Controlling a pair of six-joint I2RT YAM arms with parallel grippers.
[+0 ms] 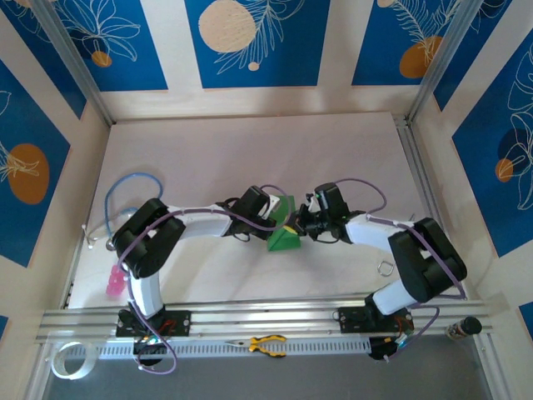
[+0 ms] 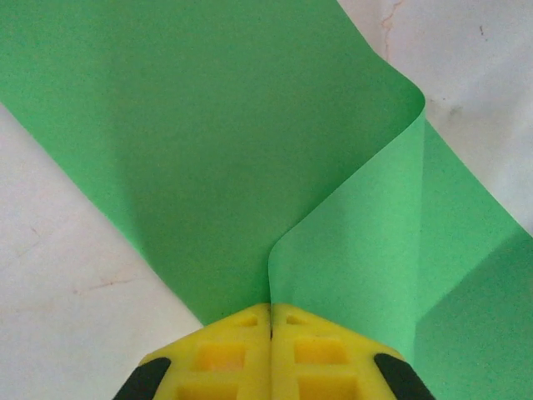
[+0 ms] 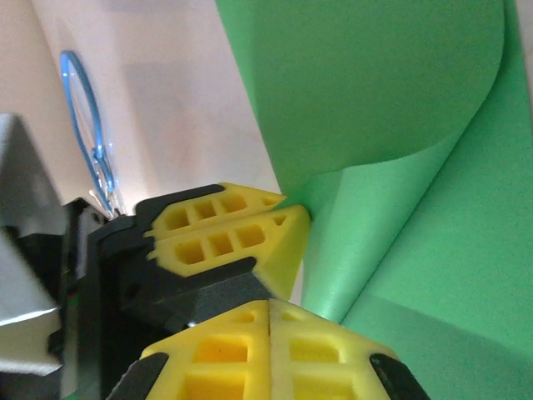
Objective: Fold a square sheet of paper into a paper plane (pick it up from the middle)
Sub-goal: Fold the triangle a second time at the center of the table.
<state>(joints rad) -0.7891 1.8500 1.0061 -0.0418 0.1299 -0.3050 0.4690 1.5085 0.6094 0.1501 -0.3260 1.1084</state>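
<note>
So from the top view, your left arm rises off its base, bends at the elbow and reaches across toward 3 o'clock. The right arm mirrors it, reaching toward 9 o'clock, so the left gripper (image 1: 276,218) and right gripper (image 1: 297,225) end up nose to nose near the middle of the table (image 1: 250,150). The green paper (image 1: 283,238) sits right where they meet, with most of it showing at about 6 o'clock from the two tips and a small bit poking out at 12. On the left wrist cam the left gripper (image 2: 271,312) has its fingers pressed together, and a curled fold of the green paper (image 2: 208,150) runs straight into the seam, so it's pinching the sheet. On the right wrist cam the right gripper (image 3: 269,310) is squeezed closed too. The green paper (image 3: 375,100) curls over at 1 o'clock and touches its right finger, but I can't tell if it's actually nipped. The left gripper (image 3: 287,218) butts against the paper from 9 o'clock.
</note>
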